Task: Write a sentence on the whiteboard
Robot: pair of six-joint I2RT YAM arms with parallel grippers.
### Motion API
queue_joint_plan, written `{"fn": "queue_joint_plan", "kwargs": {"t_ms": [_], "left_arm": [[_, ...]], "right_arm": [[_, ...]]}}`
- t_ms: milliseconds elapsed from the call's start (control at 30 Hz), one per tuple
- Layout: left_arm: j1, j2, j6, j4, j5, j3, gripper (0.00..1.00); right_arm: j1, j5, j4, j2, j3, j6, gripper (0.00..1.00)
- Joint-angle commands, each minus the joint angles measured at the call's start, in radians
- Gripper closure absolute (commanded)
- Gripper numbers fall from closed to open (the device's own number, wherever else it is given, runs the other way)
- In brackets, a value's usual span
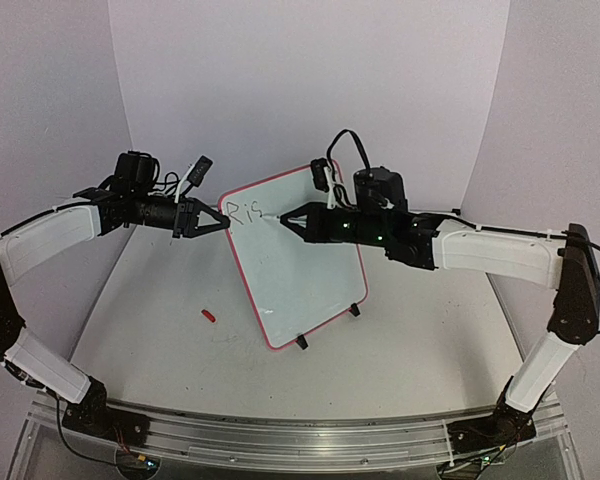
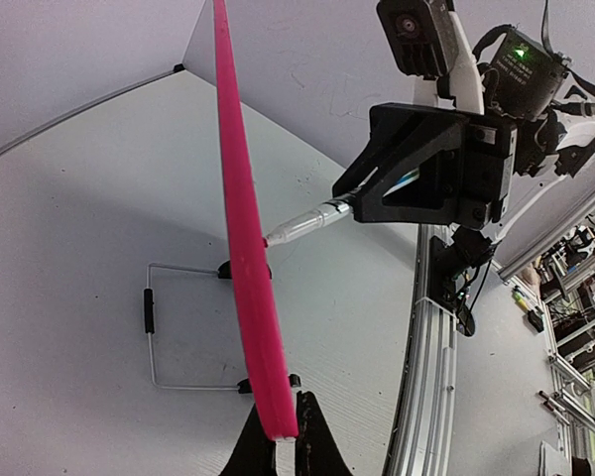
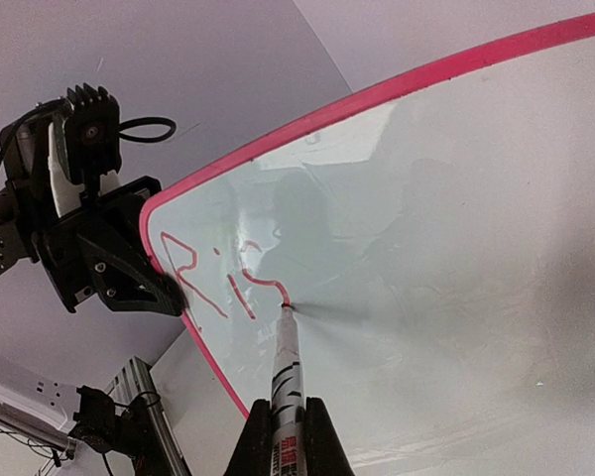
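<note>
Down front, a small red piece [image 1: 209, 316] lies on the table [image 1: 140, 330], left of the whiteboard [image 1: 310, 280] and apart from it. The whiteboard stands tilted on its 2 black feet [image 1: 302, 343] mid-table, its face turned toward the right arm. Up at its top left edge, the left gripper [image 1: 223, 221] is pressed together on the red rim, pinching the board's edge between its fingers. On the writing side, the right gripper [image 3: 286, 436] is clamped on the marker [image 3: 287, 372], and the tip is touching the white surface. Right there, by the upper left corner, sits the sentence [image 3: 223, 283]: 3 letters so far, "Ris", with the marker tip at the foot of the s. Behind the board a wire stand [image 2: 154, 337] rests on the table, and beyond that is the white wall [image 1: 310, 80].
</note>
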Motion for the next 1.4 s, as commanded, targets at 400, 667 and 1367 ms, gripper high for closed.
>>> {"fn": "queue_joint_plan", "kwargs": {"t_ms": [400, 667, 1367], "left_arm": [[-0.016, -0.018, 0.048, -0.046, -0.001, -0.002, 1.00], [-0.016, -0.017, 0.048, -0.046, 0.001, -0.003, 1.00], [-0.018, -0.012, 0.048, -0.048, 0.001, 0.000, 1.00]], "right_arm": [[-0.001, -0.109, 0.115, -0.065, 0.006, 0.042, 1.00], [-0.009, -0.014, 0.093, -0.077, -0.006, 0.022, 1.00], [-0.012, 0.032, 0.015, 0.006, 0.048, -0.004, 1.00]]}}
